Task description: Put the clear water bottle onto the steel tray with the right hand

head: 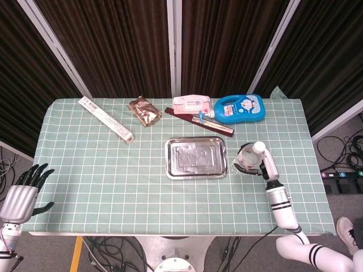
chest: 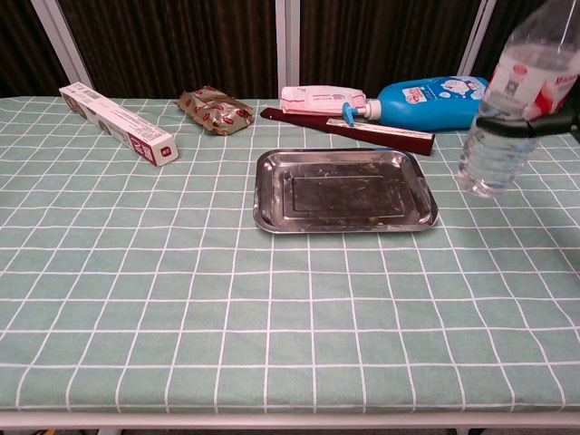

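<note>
Gripped: 1 clear water bottle (chest: 507, 113); not gripped: 1 steel tray (chest: 344, 188).

Glossy steel tray (chest: 344, 188), clear plastic bottle (chest: 507, 113), matt checked cloth (chest: 181, 299).

Clear water bottle (chest: 512, 100) tilted, gripped by dark fingers (chest: 535, 122); steel tray (chest: 344, 188) beside it.

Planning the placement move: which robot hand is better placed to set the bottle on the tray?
Right. The right robot hand already holds the clear water bottle just right of the steel tray; the left robot hand hangs open off the table's near left corner.
</note>
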Controlling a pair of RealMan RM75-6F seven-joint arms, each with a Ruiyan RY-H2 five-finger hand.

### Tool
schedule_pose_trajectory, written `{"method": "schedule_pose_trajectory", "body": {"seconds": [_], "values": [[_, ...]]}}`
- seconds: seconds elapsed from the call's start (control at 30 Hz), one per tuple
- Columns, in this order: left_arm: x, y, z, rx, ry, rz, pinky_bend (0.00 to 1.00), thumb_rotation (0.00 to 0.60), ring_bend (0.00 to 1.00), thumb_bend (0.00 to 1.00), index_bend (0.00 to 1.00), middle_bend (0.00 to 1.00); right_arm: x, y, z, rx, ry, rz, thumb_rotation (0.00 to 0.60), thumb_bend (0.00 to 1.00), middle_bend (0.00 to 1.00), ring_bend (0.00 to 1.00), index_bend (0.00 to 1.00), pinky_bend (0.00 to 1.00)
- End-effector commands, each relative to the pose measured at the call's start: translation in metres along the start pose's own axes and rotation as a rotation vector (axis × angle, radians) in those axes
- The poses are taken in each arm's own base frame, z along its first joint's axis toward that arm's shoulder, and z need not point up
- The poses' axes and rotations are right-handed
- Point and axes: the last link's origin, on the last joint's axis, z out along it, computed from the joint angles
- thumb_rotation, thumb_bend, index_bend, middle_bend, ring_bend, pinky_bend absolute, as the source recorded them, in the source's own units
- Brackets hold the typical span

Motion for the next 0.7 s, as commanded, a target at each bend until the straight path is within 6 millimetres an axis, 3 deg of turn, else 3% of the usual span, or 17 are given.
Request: {"method": "schedule_pose_trajectory", "body": {"seconds": [0.03, 0.27, 0.53, 0.63, 0.7], "values": [[0.001, -0.001, 0.000, 0.001, 0.003, 0.001, 0.19, 0.600, 0.10, 0.11, 0.21, 0.19, -0.005, 0.047, -0.006, -0.151, -0.015, -0.017, 0.600, 0.13, 0.51, 0.32, 0.62, 0.43], [0.005, 0.002, 0.000, -0.004, 0.016, -0.002, 0.19, 0.600, 0.10, 0.11, 0.21, 0.19, -0.002, 0.013, 0.001, 0.008, -0.005, -0.001, 0.600, 0.13, 0.51, 0.32, 0.62, 0.43], [0.003, 0.004, -0.001, -0.011, 0.011, -0.006, 0.19, 0.600, 0.10, 0.11, 0.21, 0.19, 0.017, -0.002, -0.004, 0.046, 0.029, -0.034, 0.600, 0.13, 0.51, 0.32, 0.62, 0.43], [0.005, 0.003, -0.001, -0.010, 0.015, -0.006, 0.19, 0.600, 0.10, 0.11, 0.21, 0.19, 0.005, -0.004, -0.001, 0.038, 0.005, -0.018, 0.600, 0.13, 0.51, 0.32, 0.62, 0.44], [0.006, 0.002, -0.002, -0.006, 0.016, -0.003, 0.19, 0.600, 0.10, 0.11, 0.21, 0.19, -0.014, -0.008, 0.005, 0.041, -0.026, 0.001, 0.600, 0.13, 0.51, 0.32, 0.62, 0.43]]}}
